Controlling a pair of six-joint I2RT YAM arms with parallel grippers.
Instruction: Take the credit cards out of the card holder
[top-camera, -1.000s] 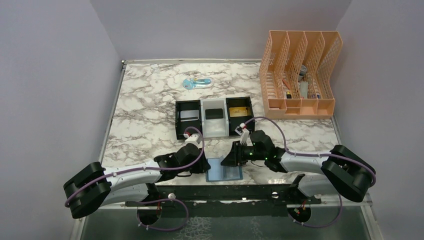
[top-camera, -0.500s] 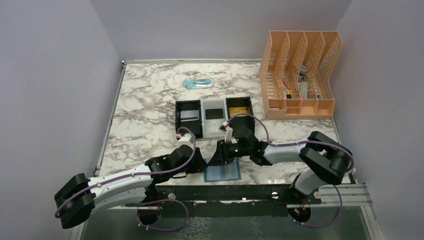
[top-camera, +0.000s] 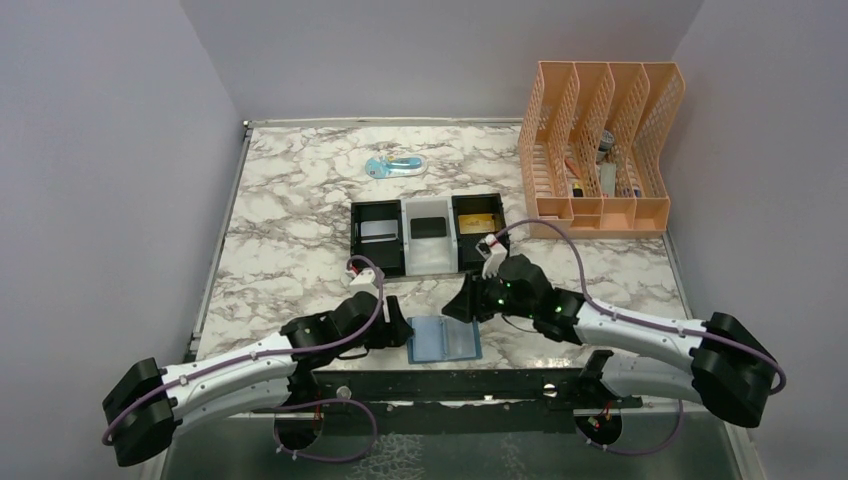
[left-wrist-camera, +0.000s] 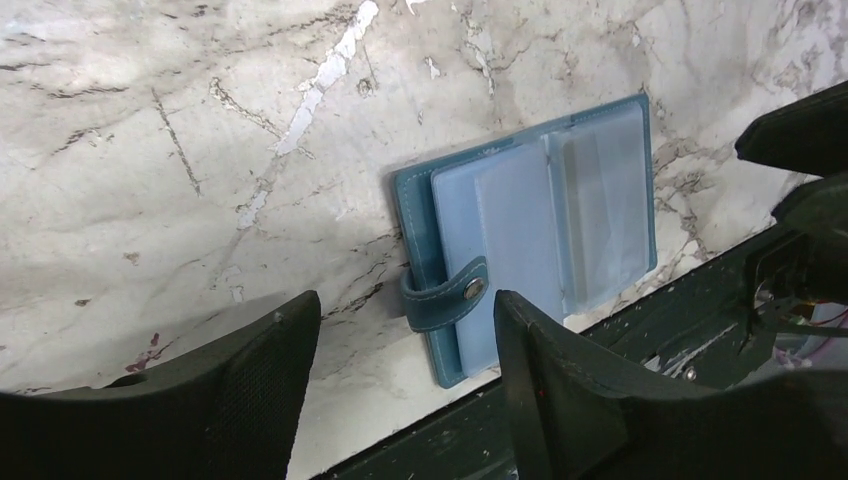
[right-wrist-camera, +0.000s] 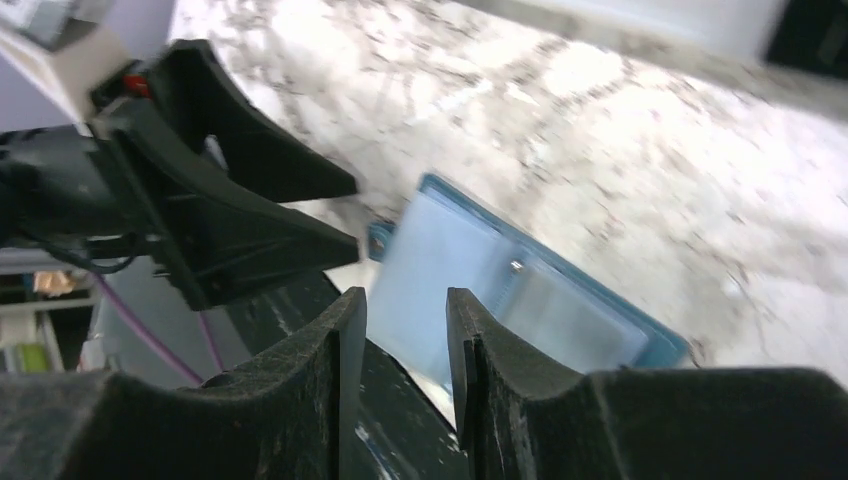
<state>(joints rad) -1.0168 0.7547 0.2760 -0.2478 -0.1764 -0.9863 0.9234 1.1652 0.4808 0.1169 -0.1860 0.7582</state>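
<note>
Card holder (top-camera: 445, 341) lies open and flat at the near edge of the tabletop (top-camera: 300, 200), pale sleeves up, between two robot arms. Its long axis runs left to right along that edge, with the fold crossing it near to far.

The snap strap (left-wrist-camera: 447, 297) sticks out of the holder's left side, toward the left fingers (left-wrist-camera: 240, 380). These sit low, just beside that side, spread wide and released with nothing in them. From the left wrist the strap lies in line with their gap, and the rest of the holder lies beyond it to the right.

The right fingers (right-wrist-camera: 300, 400) hang over the holder's far edge, tilted down at it. They stand a narrow gap apart and grasp nothing; the strap-side leaf shows through the gap. Neither pair touches the holder.

The sleeves look translucent, and whether a card remains inside cannot be told. Beyond the holder, a tray (top-camera: 352, 240) holds what look like cards (top-camera: 478, 222), one in each compartment.

The left fingers seem nearer for pinning the strap side. The right fingers, above and far of the holder, seem better placed to draw a card along the long axis. A sideways pull on an unpinned holder could slide it off the near edge.
</note>
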